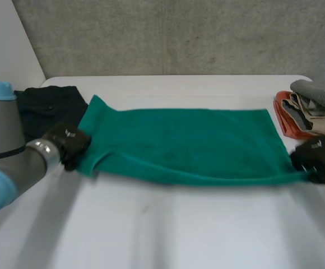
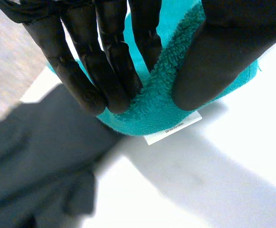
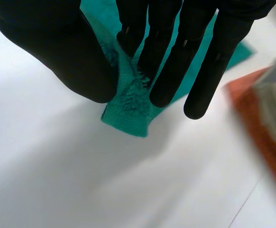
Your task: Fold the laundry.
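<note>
A green towel (image 1: 179, 143) lies spread across the white table (image 1: 168, 230), long side left to right. My left hand (image 1: 67, 144) is at its near left corner; in the left wrist view the fingers (image 2: 109, 71) and thumb (image 2: 219, 57) pinch the green towel (image 2: 152, 109) there, just above a small white label (image 2: 172, 128). My right hand (image 1: 316, 158) is at the near right corner. In the right wrist view its thumb (image 3: 66, 52) and fingers (image 3: 176, 61) pinch that corner of the green towel (image 3: 128, 111), lifted a little off the table.
A black garment (image 1: 47, 109) lies on the table at the far left, beside my left hand, and appears under that hand as the dark garment (image 2: 38, 161). A stack of folded grey, beige and orange laundry (image 1: 311, 109) sits at the far right edge.
</note>
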Tool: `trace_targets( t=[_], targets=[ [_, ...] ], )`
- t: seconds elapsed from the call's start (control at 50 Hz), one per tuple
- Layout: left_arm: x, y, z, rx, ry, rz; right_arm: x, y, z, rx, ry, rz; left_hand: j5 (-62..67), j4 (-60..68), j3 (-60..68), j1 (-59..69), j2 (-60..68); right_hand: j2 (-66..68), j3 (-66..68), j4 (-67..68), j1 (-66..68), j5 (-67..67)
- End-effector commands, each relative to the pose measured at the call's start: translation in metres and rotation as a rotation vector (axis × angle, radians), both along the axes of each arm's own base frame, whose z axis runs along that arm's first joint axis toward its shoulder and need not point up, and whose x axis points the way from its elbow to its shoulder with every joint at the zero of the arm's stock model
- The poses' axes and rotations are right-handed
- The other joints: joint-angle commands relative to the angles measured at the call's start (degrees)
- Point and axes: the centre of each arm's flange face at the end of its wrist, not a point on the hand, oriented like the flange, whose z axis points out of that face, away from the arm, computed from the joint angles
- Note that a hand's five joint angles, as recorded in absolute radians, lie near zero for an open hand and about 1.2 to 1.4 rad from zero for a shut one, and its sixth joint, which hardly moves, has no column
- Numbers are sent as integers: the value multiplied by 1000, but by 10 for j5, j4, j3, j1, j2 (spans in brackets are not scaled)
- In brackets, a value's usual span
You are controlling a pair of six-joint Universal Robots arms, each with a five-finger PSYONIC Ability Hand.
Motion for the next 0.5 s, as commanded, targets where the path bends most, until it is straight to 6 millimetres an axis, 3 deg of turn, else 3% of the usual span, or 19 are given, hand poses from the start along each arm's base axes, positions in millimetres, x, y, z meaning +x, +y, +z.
trace_targets(
  t=[0.02,0.08,0.16,0.34,0.5],
  targets=[
    [23,34,-15,238,-49,-25,-15,22,8,152,174,141,142,118,122,150,117,130,119,115,155,124],
    [24,32,-15,245,-26,-36,-14,15,10,107,166,108,142,118,122,150,117,130,119,115,155,124],
    [20,15,-13,194,8,-36,2,3,12,21,132,88,142,118,122,150,117,130,119,115,155,124],
    [0,-44,3,49,171,95,43,-51,0,-243,-38,-54,142,118,122,150,117,130,119,115,155,124],
    [-21,-79,5,-51,190,145,63,-97,-24,-439,-15,-108,142,118,122,150,117,130,119,115,155,124]
  ],
)
